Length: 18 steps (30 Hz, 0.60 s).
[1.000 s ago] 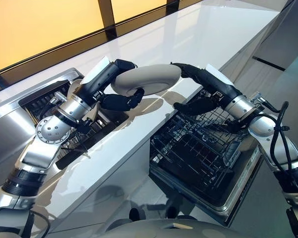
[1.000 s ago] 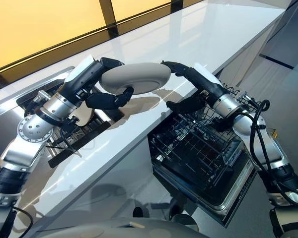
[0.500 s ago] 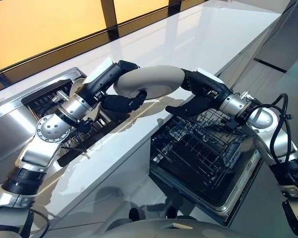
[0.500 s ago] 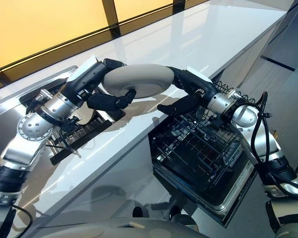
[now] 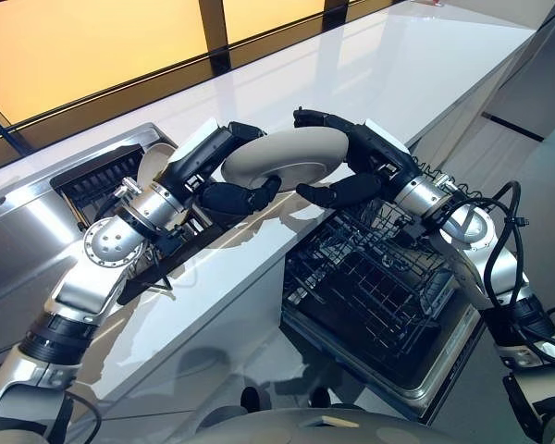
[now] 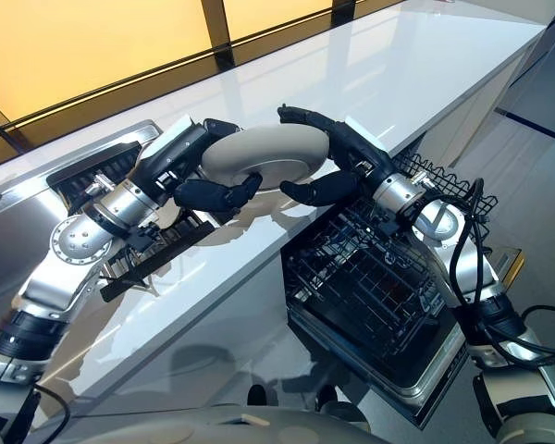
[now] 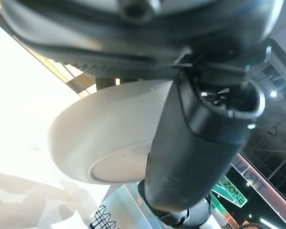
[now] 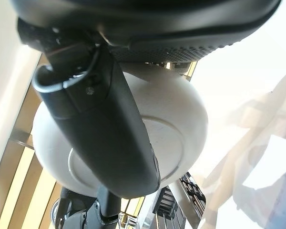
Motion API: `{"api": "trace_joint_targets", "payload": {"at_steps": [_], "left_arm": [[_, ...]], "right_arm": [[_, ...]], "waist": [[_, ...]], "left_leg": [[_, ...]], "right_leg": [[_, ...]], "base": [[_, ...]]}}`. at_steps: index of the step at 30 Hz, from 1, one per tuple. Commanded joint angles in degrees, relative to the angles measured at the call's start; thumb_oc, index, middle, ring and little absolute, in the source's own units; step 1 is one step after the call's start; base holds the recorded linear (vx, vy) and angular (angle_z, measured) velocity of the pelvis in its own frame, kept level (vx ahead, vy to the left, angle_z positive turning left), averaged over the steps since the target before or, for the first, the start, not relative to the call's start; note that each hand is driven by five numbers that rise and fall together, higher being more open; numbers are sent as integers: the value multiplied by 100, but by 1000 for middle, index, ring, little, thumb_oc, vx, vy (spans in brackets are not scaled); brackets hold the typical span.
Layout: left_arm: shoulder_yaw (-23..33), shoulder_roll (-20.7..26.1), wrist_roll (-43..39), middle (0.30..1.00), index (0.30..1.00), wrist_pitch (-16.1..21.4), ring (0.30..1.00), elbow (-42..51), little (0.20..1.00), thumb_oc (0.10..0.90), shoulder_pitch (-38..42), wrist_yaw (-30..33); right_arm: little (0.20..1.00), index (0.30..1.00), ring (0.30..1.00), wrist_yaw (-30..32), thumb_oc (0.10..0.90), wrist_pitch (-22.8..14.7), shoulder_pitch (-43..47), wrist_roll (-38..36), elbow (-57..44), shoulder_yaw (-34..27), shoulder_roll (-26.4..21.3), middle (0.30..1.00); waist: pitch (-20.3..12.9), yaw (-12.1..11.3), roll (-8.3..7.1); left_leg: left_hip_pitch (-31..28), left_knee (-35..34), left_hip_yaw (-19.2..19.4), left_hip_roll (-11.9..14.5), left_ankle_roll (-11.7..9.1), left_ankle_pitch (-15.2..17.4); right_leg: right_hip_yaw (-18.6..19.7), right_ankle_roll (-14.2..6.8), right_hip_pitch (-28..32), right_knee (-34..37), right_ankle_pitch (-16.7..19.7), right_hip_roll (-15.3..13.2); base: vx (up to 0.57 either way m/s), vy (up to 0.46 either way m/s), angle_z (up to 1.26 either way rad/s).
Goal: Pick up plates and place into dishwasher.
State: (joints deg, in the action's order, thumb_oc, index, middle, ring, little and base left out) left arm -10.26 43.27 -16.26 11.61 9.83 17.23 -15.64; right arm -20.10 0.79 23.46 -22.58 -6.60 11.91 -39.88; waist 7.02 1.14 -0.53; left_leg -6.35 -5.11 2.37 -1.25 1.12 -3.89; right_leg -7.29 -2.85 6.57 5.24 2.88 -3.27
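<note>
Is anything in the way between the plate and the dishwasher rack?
Nothing visible. Only the left hand grips the plate above the counter's edge, and the open rack just below shows no dishes.

1. Two head cameras look down from above at the counter [image 5: 425, 65], set slightly apart, sharing one scene.
2. Each wrist camera looks along its hand, very close, at the plate's [image 7: 109, 129] underside.
</note>
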Motion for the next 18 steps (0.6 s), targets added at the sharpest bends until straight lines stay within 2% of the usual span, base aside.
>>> {"api": "trace_joint_targets", "payload": {"at_steps": [1, 2, 6, 8, 11, 14, 18], "left_arm": [[-88, -259, -451, 300, 300, 462, 300, 164, 200, 100, 879, -18], [-73, -252, -469, 300, 300, 479, 300, 155, 200, 100, 873, -22], [-88, -240, -677, 300, 300, 490, 300, 114, 200, 100, 870, -5], [-108, -276, -809, 300, 300, 453, 300, 85, 200, 100, 866, -20], [-160, -353, -935, 300, 300, 379, 300, 35, 200, 100, 851, -1], [-196, -472, -1017, 300, 300, 352, 300, -104, 200, 100, 812, -14], [-272, -672, -1104, 300, 300, 240, 300, -248, 200, 100, 762, 76]], "right_arm": [[260, 352, 352, -628, 160, -83, 1084, -612, -554, 132, 158, 352], [200, 300, 300, -758, 100, 43, 1068, -794, -539, 154, 126, 300], [200, 300, 300, -1045, 100, 255, 986, -1223, -442, 270, 130, 300], [200, 300, 300, -1085, 100, 231, 956, -1226, -327, 305, 193, 300], [200, 300, 300, -1065, 100, 231, 922, -1306, -282, 320, 244, 300], [200, 300, 300, -1009, 100, 359, 880, -1920, -242, 265, 389, 300], [200, 300, 300, -757, 100, 226, 814, -1943, -173, 188, 692, 300]], "waist": [[-424, -21, -16], [-422, -19, -24], [-415, -28, -45], [-410, -40, -53], [-402, -37, -56], [-388, -30, -56], [-374, -24, -53]], "left_leg": [[-194, 11, -24, -298, 83, 666], [-194, 11, -22, -296, 82, 662], [-200, 11, -42, -302, 81, 654], [-209, 11, -57, -304, 79, 655], [-220, 11, -56, -307, 81, 657], [-230, 11, -53, -309, 83, 657], [-235, 11, -45, -313, 85, 660]], "right_leg": [[-152, 11, 92, -387, -588, 384], [-162, 13, 93, -392, -590, 380], [-186, 26, 108, -397, -596, 377], [-203, 30, 123, -395, -603, 373], [-217, 26, 137, -378, -589, 369], [-220, 24, 143, -366, -576, 369], [-207, 15, 151, -340, -562, 369]], "base": [[0, 0, 0], [0, 0, 0], [15, 2, 6], [20, -2, 7], [14, -1, 6], [0, 0, 0], [0, 0, 0]]}}
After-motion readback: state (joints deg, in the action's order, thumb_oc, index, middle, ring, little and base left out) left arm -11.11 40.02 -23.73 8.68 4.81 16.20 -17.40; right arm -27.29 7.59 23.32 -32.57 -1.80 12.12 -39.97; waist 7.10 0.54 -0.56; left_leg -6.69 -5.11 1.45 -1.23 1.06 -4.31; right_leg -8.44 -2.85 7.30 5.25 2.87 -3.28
